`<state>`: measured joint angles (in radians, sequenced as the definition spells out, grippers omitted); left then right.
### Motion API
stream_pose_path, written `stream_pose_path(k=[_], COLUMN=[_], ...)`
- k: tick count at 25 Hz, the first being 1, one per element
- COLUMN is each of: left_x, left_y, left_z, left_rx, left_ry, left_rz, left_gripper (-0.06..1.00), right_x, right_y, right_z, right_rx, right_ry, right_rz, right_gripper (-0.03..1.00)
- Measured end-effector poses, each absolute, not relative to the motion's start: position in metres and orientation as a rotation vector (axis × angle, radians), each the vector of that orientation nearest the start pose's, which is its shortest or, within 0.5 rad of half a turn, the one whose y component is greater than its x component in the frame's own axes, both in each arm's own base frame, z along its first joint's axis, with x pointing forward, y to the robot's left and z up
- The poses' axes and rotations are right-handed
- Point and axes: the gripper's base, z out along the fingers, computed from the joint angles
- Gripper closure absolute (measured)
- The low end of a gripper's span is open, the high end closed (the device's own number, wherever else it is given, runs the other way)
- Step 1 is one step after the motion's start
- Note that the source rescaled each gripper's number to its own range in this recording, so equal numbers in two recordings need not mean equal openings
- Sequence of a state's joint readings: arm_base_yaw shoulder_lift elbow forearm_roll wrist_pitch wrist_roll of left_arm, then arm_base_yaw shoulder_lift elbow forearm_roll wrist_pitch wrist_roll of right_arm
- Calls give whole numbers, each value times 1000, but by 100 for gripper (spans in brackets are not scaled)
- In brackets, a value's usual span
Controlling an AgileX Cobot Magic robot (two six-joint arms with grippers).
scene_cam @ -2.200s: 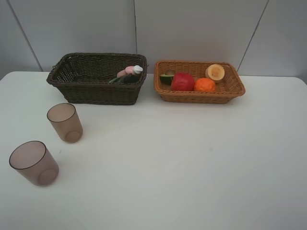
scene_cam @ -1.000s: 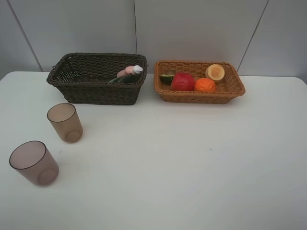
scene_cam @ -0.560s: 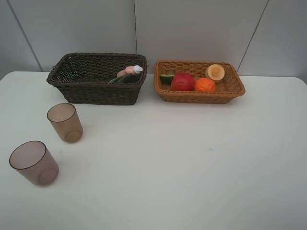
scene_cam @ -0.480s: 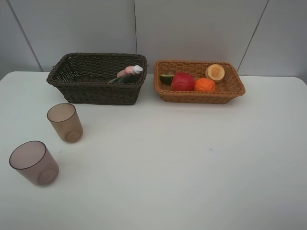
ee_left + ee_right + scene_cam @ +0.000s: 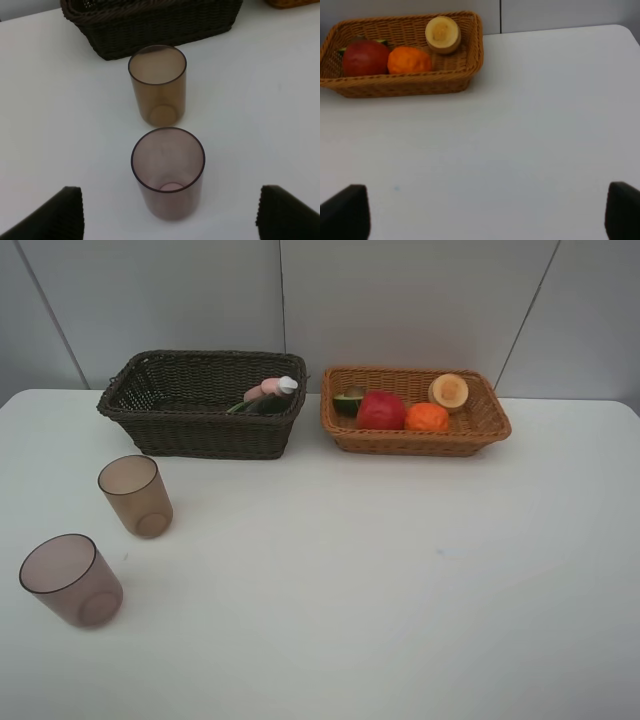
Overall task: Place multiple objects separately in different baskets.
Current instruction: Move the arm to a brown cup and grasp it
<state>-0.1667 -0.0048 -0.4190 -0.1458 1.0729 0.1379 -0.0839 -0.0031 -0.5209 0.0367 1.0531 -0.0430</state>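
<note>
Two translucent brownish cups (image 5: 135, 495) (image 5: 70, 580) stand upright on the white table at the left. In the left wrist view my left gripper (image 5: 171, 216) is open, with the nearer cup (image 5: 168, 172) between its fingertips (image 5: 57, 215) and the farther cup (image 5: 157, 85) beyond. The dark brown basket (image 5: 210, 435) holds a pink item with a white end and dark green items with green stalks. The light basket (image 5: 415, 442) holds a halved avocado (image 5: 348, 401), red apple (image 5: 381, 410), orange (image 5: 427, 417) and cut fruit (image 5: 449, 391). My right gripper (image 5: 482, 212) is open over bare table.
Both baskets sit side by side at the back of the table, against a grey panelled wall (image 5: 400, 300). Neither arm shows in the exterior high view. The light basket (image 5: 405, 86) lies ahead and to one side of the right gripper.
</note>
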Motion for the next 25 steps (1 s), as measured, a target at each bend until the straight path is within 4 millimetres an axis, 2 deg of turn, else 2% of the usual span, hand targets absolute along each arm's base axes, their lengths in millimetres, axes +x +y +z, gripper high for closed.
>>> stream_pose_path(k=[17, 25], left_x=[1, 32], left_y=[-12, -16], left_z=[258, 288], left_rx=[322, 307], left_ry=[2099, 2133], left_rz=[-191, -190], left_gripper=[0, 0], right_x=[-7, -7], right_y=[3, 3], right_z=[284, 284], right_rx=[41, 41], right_ry=[2012, 2012], right_rz=[-37, -37], right_gripper=[-2, -2])
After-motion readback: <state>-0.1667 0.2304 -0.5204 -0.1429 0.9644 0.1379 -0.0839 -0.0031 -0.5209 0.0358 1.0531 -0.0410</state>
